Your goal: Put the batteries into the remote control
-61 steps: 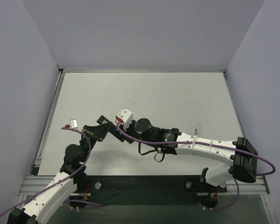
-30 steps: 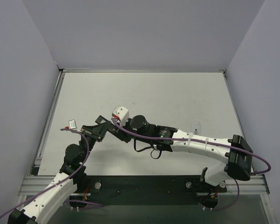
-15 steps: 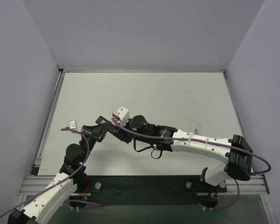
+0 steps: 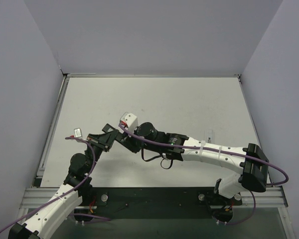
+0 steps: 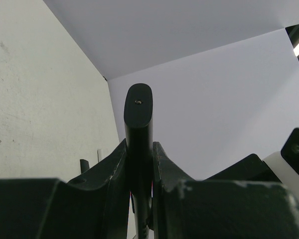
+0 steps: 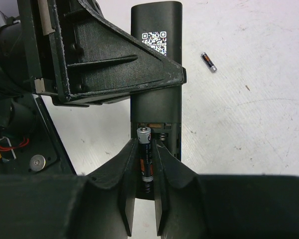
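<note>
Battery [image 6: 145, 155]: 1 cell lies lengthwise between the fingertips of the right gripper [image 6: 144, 167], in the open bay [image 6: 162, 130] of the remote [image 6: 156, 59], pale cap pointing away from the wrist. Whether the pads pinch it or only flank it: cannot tell.

Judged light, rigid, smooth-jacketed, prone to roll. Best taken across mid-barrel, both ends left free.

Left gripper [image 5: 138, 154] clamps the remote edgewise, just ahead of the right fingertips.

1 spare battery [image 6: 208, 62] lies on the table [image 6: 239, 124], ahead-right, well apart.
</note>
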### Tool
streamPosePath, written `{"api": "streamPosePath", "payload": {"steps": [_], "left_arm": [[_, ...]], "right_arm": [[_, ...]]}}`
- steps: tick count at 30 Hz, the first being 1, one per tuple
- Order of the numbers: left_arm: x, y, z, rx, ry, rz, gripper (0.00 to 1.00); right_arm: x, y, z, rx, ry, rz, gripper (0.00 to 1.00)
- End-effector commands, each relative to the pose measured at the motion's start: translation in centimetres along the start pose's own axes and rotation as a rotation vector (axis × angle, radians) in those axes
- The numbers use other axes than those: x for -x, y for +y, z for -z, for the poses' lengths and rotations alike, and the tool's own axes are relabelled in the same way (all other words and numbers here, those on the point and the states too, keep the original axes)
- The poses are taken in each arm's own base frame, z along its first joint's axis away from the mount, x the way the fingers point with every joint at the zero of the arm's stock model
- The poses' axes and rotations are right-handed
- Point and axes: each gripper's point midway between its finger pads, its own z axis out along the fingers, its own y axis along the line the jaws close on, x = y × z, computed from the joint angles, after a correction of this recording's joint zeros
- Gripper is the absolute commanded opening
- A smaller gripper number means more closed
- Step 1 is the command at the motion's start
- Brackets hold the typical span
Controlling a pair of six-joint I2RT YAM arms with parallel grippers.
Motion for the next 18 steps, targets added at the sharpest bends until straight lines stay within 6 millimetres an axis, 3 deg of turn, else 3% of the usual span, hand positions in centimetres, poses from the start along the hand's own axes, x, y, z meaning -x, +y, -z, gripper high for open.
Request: {"api": "streamPosePath", "payload": {"steps": [1,9,18], "left_arm": [[-0.1,0.5,0.5,-0.025,-0.006,0.026,0.0],[-0.1,0.5,0.5,-0.025,-0.007,0.03,0.0],[-0.1,0.4,0.5,-0.025,-0.005,0.033,0.0]], "right_arm": [[0.6,-0.3,-0.1,-0.015,0.006,-0.031,0.14],[0.0,-1.2,-0.1,-0.046,0.021,-0.079,0.18],[-0.1,-1.3,0.0,-0.049,0.021,-0.085,0.29]]}}
